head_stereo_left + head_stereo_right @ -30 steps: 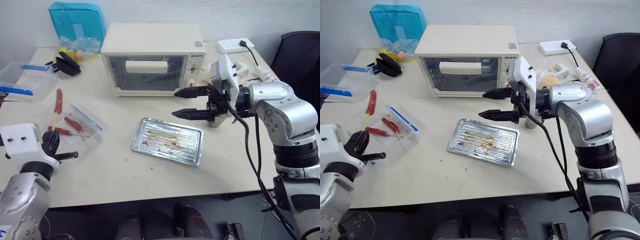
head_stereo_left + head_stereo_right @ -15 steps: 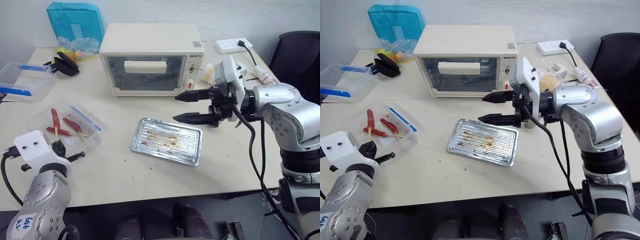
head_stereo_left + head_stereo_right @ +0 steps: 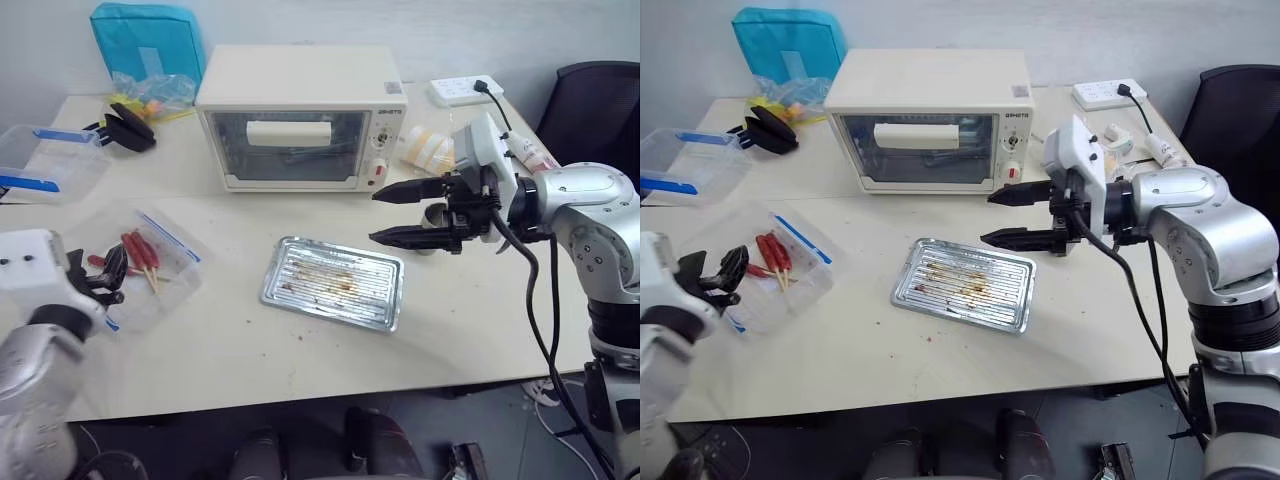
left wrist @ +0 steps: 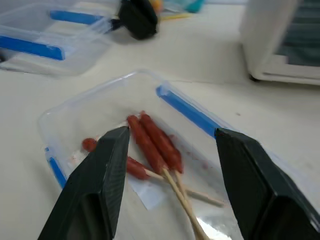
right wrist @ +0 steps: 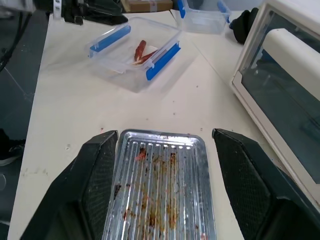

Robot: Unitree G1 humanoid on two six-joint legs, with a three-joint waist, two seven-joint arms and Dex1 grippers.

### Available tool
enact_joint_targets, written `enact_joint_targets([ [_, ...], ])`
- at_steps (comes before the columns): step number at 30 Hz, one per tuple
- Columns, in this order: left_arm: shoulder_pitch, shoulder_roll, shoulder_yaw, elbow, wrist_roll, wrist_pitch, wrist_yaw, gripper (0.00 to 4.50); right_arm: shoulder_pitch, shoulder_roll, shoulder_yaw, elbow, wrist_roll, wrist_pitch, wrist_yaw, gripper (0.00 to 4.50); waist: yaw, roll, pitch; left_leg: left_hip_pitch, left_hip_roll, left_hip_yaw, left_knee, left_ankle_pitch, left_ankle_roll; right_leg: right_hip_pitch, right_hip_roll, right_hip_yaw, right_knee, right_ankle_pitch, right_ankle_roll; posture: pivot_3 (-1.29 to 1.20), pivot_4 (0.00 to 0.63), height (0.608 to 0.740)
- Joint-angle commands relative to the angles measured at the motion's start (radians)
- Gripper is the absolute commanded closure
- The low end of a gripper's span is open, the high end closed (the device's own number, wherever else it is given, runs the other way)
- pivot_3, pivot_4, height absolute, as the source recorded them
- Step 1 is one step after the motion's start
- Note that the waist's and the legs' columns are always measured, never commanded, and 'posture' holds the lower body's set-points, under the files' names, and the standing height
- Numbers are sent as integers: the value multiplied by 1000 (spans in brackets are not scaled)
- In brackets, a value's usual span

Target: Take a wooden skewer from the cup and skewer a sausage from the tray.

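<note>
The silver tray (image 3: pixel 385 270) lies mid-table and bears only brown smears. Reddish skewered sausages (image 4: pixel 150 142) with pale wooden skewers (image 4: pixel 186 200) lie in a clear plastic box with blue clips (image 3: pixel 175 268) at the left. My left gripper (image 3: pixel 106 278) is open just short of that box, with nothing between its fingers. My right gripper (image 3: pixel 374 216) is open too, level above the tray's far right corner and pointing left. The steel cup (image 3: pixel 430 246) is partly hidden behind it.
A cream toaster oven (image 3: pixel 300 115) stands behind the tray. At the far left are a second clear box (image 3: pixel 50 160), a black clip (image 3: pixel 125 130) and a teal bag (image 3: pixel 150 40). Wrapped plastic cups (image 3: pixel 425 150) and a power strip (image 3: pixel 460 92) sit at the back right.
My left gripper has opened and let go of a skewered sausage, which now lies in the plastic box with the others. My right gripper has drifted a little to the right.
</note>
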Motion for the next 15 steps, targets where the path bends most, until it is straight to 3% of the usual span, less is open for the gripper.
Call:
enact_joint_targets([
  [1, 254, 158, 363, 117, -100, -41, -348, 1647, -33, -35, 1, 57, -17, -61, 93, 1350, -22, 0, 0, 0, 1, 0, 0, 0, -1, -1, 1, 0, 0, -1, -1, 0, 150, 740],
  [3, 411, 189, 488, 186, -142, -96, -519, 1647, -48, -38, 17, 89, -30, -82, 131, 1350, -25, 1, 1, 1, 1, 1, -1, -2, 0, -1, 0, -1, 0, -2, -3, 0, 150, 740],
  [6, 570, 190, 557, 267, -137, -251, -725, 1647, -70, -39, 34, 139, -44, -99, 177, 1350, -21, 1, 1, 1, 2, 1, 0, -3, -1, -1, 0, -2, -2, -3, -4, 0, 150, 740],
  [15, 610, 216, 473, 315, -88, -418, -745, 1647, -78, -37, 40, 194, -80, -125, 206, 1350, -20, 1, 1, 0, 2, -3, -1, -5, -2, 0, -2, -5, 0, -3, -6, 0, 150, 740],
])
